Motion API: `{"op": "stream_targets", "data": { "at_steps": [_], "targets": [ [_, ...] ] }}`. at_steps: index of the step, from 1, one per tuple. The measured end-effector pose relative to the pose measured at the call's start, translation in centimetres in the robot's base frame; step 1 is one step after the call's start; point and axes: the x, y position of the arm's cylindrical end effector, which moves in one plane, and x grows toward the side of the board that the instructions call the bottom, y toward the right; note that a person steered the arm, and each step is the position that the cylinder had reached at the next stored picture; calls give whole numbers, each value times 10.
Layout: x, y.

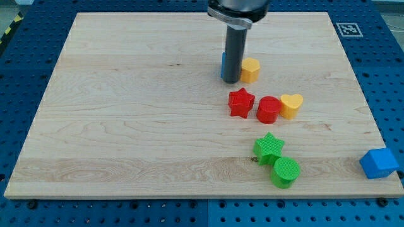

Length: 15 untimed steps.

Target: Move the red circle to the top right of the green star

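Note:
The red circle (pixel 268 109) sits right of centre on the wooden board, touching a yellow heart (pixel 291 104) on its right and close to a red star (pixel 241 102) on its left. The green star (pixel 269 149) lies below it, toward the view's bottom, touching a green circle (pixel 285 172). My tip (pixel 231 81) stands above and left of the red circle, beside a yellow hexagon (pixel 250 70). A blue block (pixel 223 65) is mostly hidden behind the rod.
A blue cube (pixel 379 163) sits at the board's right edge near the view's bottom. The wooden board (pixel 126 113) lies on a blue pegboard table. A marker tag (pixel 346 29) is at the board's top right corner.

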Motion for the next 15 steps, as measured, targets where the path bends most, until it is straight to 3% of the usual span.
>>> {"op": "stream_targets", "data": {
  "at_steps": [2, 3, 5, 7, 10, 15],
  "targets": [
    [30, 1],
    [62, 43],
    [70, 85],
    [70, 87],
    [106, 154],
    [73, 123]
  ]
}}
